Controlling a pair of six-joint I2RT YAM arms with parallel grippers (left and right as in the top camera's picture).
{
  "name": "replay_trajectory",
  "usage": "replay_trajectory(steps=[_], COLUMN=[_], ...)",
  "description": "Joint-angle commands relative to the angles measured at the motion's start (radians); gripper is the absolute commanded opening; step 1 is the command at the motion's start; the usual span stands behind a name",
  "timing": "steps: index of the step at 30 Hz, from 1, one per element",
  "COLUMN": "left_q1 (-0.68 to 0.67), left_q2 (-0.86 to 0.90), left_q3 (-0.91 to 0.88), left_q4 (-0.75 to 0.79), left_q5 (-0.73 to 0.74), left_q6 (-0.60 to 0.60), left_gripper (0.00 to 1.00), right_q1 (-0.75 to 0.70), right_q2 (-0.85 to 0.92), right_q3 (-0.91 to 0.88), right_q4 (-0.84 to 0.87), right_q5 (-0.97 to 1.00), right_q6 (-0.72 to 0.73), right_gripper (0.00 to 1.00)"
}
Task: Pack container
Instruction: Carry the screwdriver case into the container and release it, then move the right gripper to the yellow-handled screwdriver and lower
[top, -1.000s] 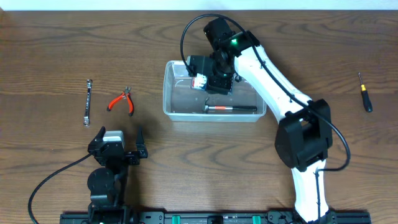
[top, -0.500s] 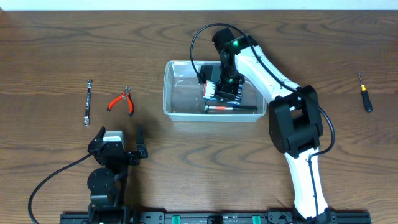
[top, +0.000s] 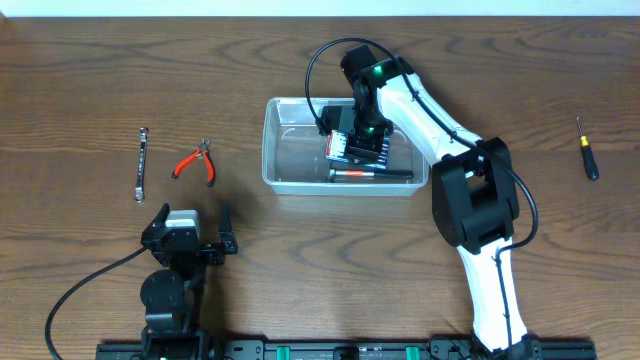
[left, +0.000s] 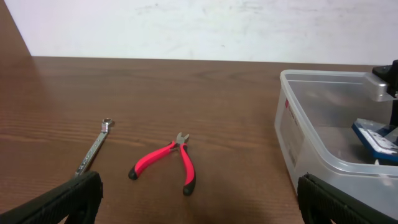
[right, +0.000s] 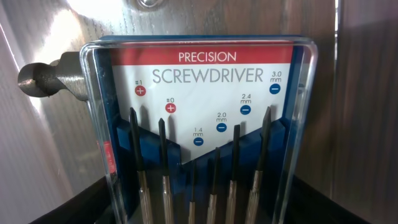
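Observation:
The clear plastic container (top: 290, 160) stands at the table's middle back; its left wall shows in the left wrist view (left: 298, 140). My right gripper (top: 362, 148) reaches down into it, shut on a clear-cased precision screwdriver set (top: 343, 146) with a red and blue card, which fills the right wrist view (right: 205, 112); its fingers (right: 205, 202) sit at the case's lower sides. A red and black tool (top: 370, 174) lies on the container floor. My left gripper (top: 195, 240) is open and empty near the front left, its jaws (left: 199, 199) apart at the frame edges.
Red-handled pliers (top: 195, 163) (left: 168, 163) and a small steel wrench (top: 142, 165) (left: 93, 149) lie left of the container. A black screwdriver (top: 587, 150) lies at the far right. The metal head of the red and black tool lies in the container beside the set.
A second ago my right gripper held the set higher at the container's back left; it moved right and down into the container. Nothing has moved in the last half second.

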Motion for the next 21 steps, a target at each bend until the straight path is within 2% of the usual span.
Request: replay_trajectory(steps=[1, 5, 7, 12, 16, 19, 21], left_q1=[0.0, 0.0, 0.0, 0.0, 0.0, 0.0, 0.0], left_q2=[0.001, 0.001, 0.001, 0.001, 0.001, 0.001, 0.001], left_q3=[-0.014, -0.014, -0.014, -0.014, -0.014, -0.014, -0.014], left_q4=[0.001, 0.001, 0.001, 0.001, 0.001, 0.001, 0.001], left_q5=[-0.001, -0.001, -0.001, -0.001, -0.001, -0.001, -0.001], left_q6=[-0.005, -0.005, -0.005, -0.005, -0.005, -0.005, -0.005], left_gripper=[0.98, 0.98, 0.98, 0.98, 0.98, 0.98, 0.98], right_q1=[-0.008, -0.008, -0.008, -0.008, -0.016, -0.057, -0.123], right_q2=[-0.009, -0.04, -0.063, -0.163, -0.311, -0.424, -0.492], right_q3=[0.001, 0.002, 0.003, 0.008, 0.015, 0.015, 0.015], right_q4=[-0.005, -0.005, -0.005, -0.032, -0.055, -0.021, 0.025], right_q5=[-0.019, -0.019, -0.019, -0.019, -0.01, 0.038, 0.125], right_q6=[-0.009, -0.007, -0.007, -0.007, 0.022, 0.136, 0.296], right_gripper=[0.63, 0.94, 0.98, 0.99, 0.99, 0.99, 0.99])
